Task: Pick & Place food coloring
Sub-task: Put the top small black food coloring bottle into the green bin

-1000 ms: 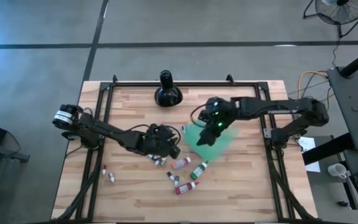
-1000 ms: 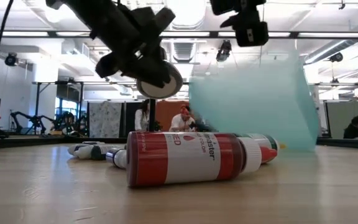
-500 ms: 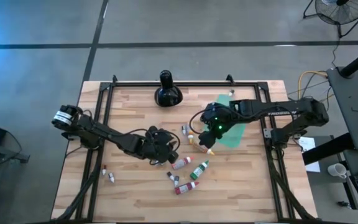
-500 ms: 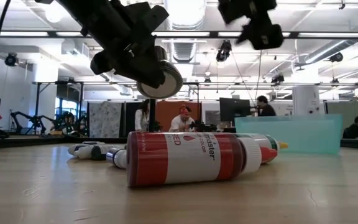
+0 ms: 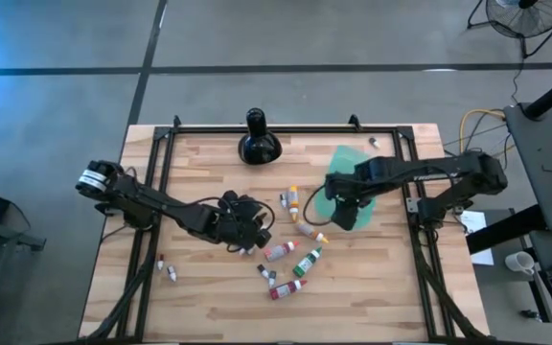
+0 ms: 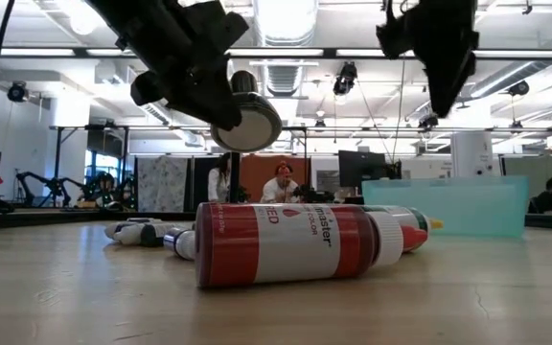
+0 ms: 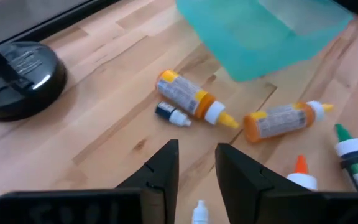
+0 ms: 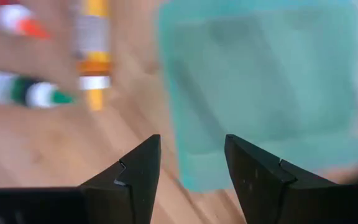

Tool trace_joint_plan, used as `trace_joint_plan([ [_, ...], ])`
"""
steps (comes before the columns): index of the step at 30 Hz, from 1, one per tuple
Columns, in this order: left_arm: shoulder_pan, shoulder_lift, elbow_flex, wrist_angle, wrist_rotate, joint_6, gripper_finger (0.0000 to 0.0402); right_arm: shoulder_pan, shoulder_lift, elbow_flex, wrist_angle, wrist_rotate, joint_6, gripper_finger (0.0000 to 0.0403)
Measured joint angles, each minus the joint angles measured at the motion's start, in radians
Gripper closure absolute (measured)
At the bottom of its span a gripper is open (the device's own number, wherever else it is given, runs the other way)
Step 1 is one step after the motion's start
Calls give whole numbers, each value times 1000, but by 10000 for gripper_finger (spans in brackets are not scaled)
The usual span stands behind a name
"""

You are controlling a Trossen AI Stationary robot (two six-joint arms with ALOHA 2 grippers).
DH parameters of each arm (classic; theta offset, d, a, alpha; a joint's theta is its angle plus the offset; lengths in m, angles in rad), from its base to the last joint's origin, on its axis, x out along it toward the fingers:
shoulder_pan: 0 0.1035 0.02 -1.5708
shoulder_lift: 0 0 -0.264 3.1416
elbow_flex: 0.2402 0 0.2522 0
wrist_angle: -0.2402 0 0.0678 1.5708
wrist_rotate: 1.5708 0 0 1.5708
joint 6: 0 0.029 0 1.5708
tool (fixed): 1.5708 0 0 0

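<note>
Food coloring bottles lie on their sides on the wood table (image 5: 199, 307): a yellow one (image 5: 293, 199), an orange one (image 5: 310, 230), a red one (image 5: 278, 251), a green one (image 5: 307, 261) and another red one (image 5: 288, 287), with tiny vials (image 5: 167, 269) at the left. My left gripper (image 5: 262, 230) hovers open above a white-tipped vial (image 7: 197, 211), short of the yellow bottle (image 7: 191, 102). My right gripper (image 5: 345, 213) points down, open, over the near edge of the teal bin (image 5: 353, 184), touching nothing I can see.
A black bulbous long-necked object (image 5: 258, 142) stands at the far middle of the table. Dark metal rails (image 5: 156, 192) run along the table's left, right and far sides. The nearest red bottle (image 6: 295, 244) fills the front of the low view.
The teal bin, which was held up and tipped over the middle of the table, now sits upright toward the right, the yellow and orange bottles tipped out of it. My right gripper has tipped over to point straight down and come a little lower above the bin.
</note>
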Motion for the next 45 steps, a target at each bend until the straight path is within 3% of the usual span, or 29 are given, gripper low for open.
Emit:
trace_joint_plan([
  [3,4,-9,0,-12,-1,-23,321,-21,-14,0,-20,118,134,230],
  [5,8,-11,0,-16,-1,-54,321,-46,-32,0,-23,213,305,230],
  [7,13,-15,0,-30,0,-102,321,-84,-52,0,-24,259,489,230],
  [9,20,-20,0,-43,5,-148,321,-147,-59,1,-23,271,545,230],
  [15,26,-26,0,-60,22,-187,321,-404,-42,0,4,250,346,230],
  [19,32,-33,0,-82,108,-214,321,-614,-39,-1,56,146,209,230],
  [25,35,-52,0,-278,110,-383,321,-831,-32,-2,107,132,55,230],
  [29,35,-70,0,-378,106,-449,321,-891,16,-3,91,129,6,230],
  [35,36,-118,-29,-386,148,-438,321,-899,159,-2,101,133,-95,230],
  [45,43,-251,-246,-325,233,-614,321,-1011,384,72,97,110,-319,229],
])
